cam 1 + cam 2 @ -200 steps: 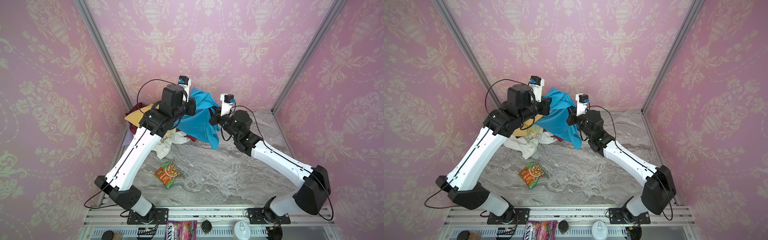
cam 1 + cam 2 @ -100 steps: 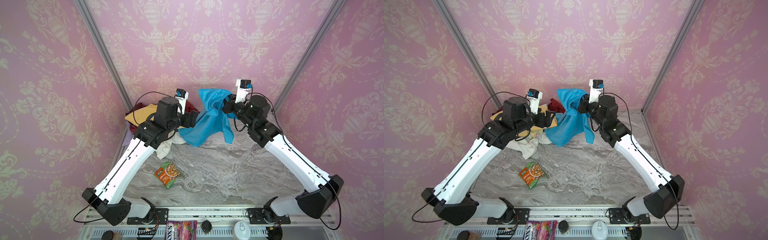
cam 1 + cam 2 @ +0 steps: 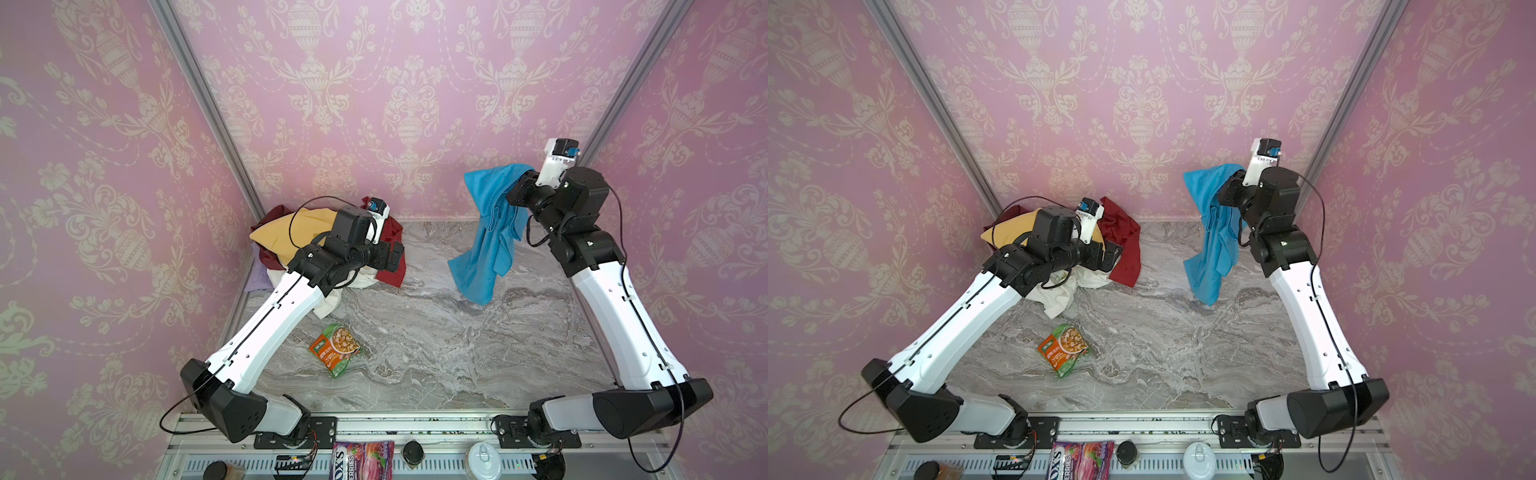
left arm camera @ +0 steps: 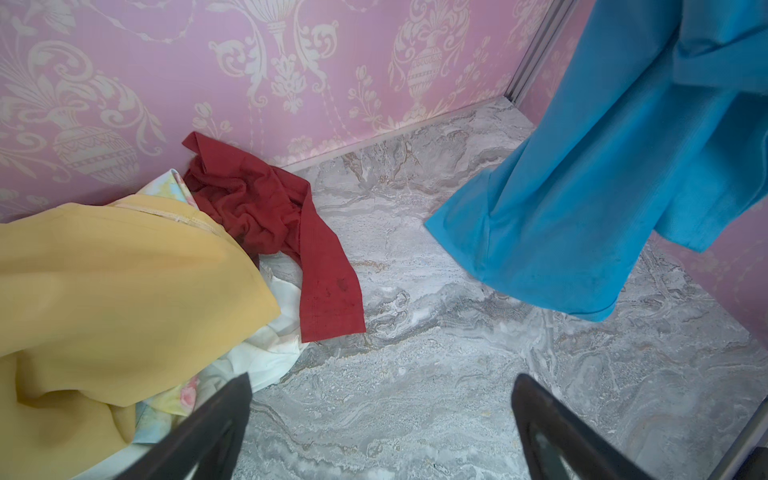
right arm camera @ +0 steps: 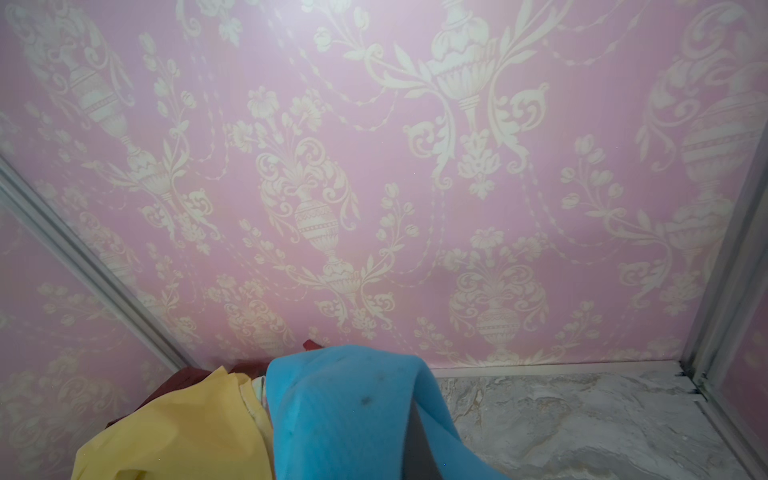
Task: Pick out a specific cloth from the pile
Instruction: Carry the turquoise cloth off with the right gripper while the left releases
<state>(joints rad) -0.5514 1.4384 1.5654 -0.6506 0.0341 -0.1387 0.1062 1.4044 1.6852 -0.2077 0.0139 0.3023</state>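
Back-left corner: heap of mixed mustard-yellow, dark red and white fabrics (image 3: 291, 239), blue piece gone from it. left gripper (image 4: 382, 380) has let go, fingers spread wide, empty, beside heap. Right: plain turquoise-blue soft cloth (image 3: 490, 241) now hangs well clear, pinched in raised right gripper (image 3: 519, 192). Separation looks done.

The right tool (image 3: 518, 185) grips the cloth (image 3: 490, 232) aloft, well apart from the pile (image 3: 286, 235) by the left tool (image 3: 395, 255).
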